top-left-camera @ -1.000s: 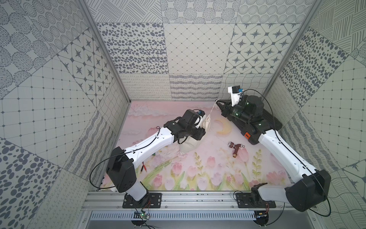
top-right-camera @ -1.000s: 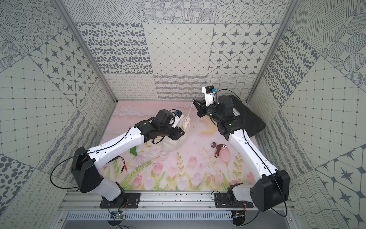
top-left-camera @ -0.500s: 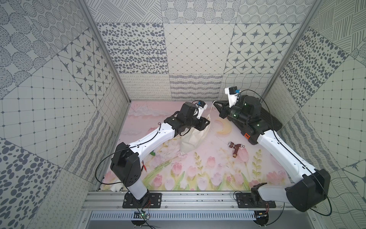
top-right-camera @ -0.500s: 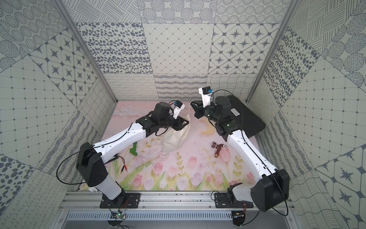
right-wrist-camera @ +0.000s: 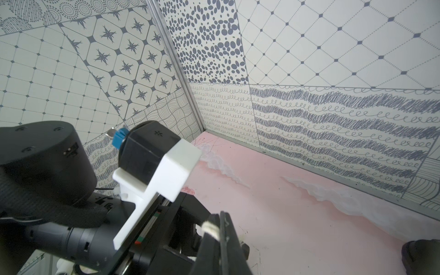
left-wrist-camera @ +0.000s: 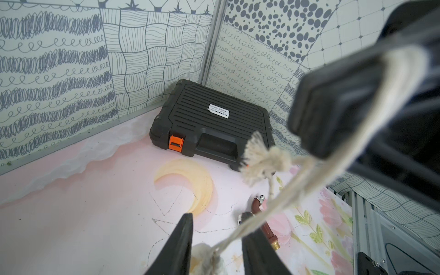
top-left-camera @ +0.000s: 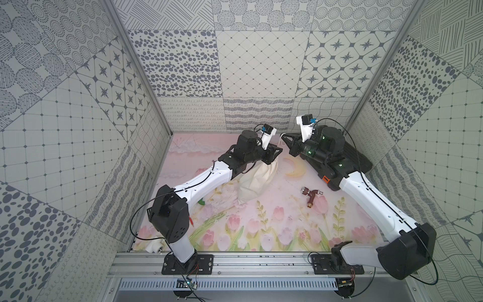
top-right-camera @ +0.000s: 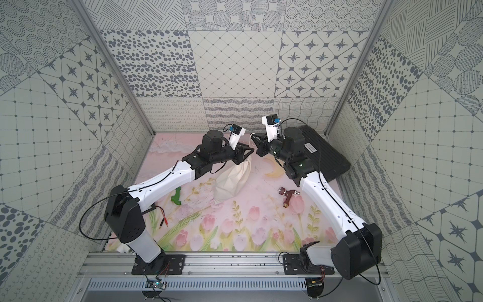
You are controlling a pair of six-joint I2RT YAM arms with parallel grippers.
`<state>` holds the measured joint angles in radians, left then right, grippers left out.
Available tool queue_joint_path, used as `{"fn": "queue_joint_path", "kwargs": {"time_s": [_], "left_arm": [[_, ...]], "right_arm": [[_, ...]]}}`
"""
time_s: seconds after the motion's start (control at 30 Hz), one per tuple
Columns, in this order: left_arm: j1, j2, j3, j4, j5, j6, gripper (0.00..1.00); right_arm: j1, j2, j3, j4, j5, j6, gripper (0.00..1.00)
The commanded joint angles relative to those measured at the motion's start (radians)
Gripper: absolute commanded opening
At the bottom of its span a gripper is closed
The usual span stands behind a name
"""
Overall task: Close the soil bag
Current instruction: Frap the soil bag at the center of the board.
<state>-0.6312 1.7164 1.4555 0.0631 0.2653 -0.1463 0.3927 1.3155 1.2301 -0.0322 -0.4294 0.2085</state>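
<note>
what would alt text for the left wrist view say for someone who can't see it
A thin cream twisted cord runs from between the left gripper's parted black fingers up to the blurred right gripper, which pinches it. Beyond, a black ribbed hard case sits in the corner.

Built alike, left arm (top-left-camera: 203, 180) and right arm (top-left-camera: 371, 198): white link shells, black round joint housings, thin black cables (top-left-camera: 132, 224) looping outside. White-bracketed wrist cameras (top-left-camera: 269, 130) with blue plugs. Black tapered fingers (left-wrist-camera: 181, 242) on left gripper (left-wrist-camera: 217, 215) and right gripper (right-wrist-camera: 220, 215). Green lights (top-left-camera: 324, 136) on the right.
</note>
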Motion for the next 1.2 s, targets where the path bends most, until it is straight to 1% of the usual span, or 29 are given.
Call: {"fn": "queue_joint_path", "kwargs": {"time_s": [0.0, 0.23, 0.37, 0.57, 0.73, 0.83, 0.9, 0.97, 1.03, 1.17], "left_arm": [[0.008, 0.017, 0.004, 0.138, 0.079, 0.03, 0.29], [0.007, 0.041, 0.007, 0.134, 0.107, 0.079, 0.17], [0.008, 0.056, -0.011, 0.096, 0.1, 0.108, 0.0], [-0.005, 0.057, -0.113, 0.068, 0.096, 0.134, 0.0], [-0.05, 0.058, -0.213, 0.037, 0.077, 0.152, 0.0], [-0.081, 0.076, -0.262, 0.053, 0.08, 0.127, 0.0], [-0.1, 0.103, -0.274, 0.051, 0.079, 0.119, 0.0], [-0.108, 0.137, -0.271, 0.043, 0.107, 0.109, 0.0], [-0.113, 0.167, -0.26, 0.029, 0.131, 0.102, 0.0], [-0.133, 0.209, -0.24, 0.016, 0.126, 0.099, 0.0]], "right_arm": [[0.006, -0.038, -0.004, 0.029, 0.0, -0.012, 0.0], [0.006, -0.039, 0.0, 0.018, -0.007, -0.014, 0.0], [0.005, -0.045, 0.02, 0.007, 0.011, -0.035, 0.0], [-0.017, -0.037, 0.072, -0.004, 0.028, -0.055, 0.0], [-0.054, -0.015, 0.144, -0.006, 0.04, -0.049, 0.0], [-0.07, 0.009, 0.196, -0.006, 0.049, -0.045, 0.0], [-0.071, 0.022, 0.225, -0.006, 0.049, -0.043, 0.0], [-0.071, 0.031, 0.244, -0.006, 0.053, -0.047, 0.0], [-0.071, 0.033, 0.255, -0.006, 0.081, -0.059, 0.0], [-0.073, 0.031, 0.268, -0.006, 0.128, -0.073, 0.0]]}}
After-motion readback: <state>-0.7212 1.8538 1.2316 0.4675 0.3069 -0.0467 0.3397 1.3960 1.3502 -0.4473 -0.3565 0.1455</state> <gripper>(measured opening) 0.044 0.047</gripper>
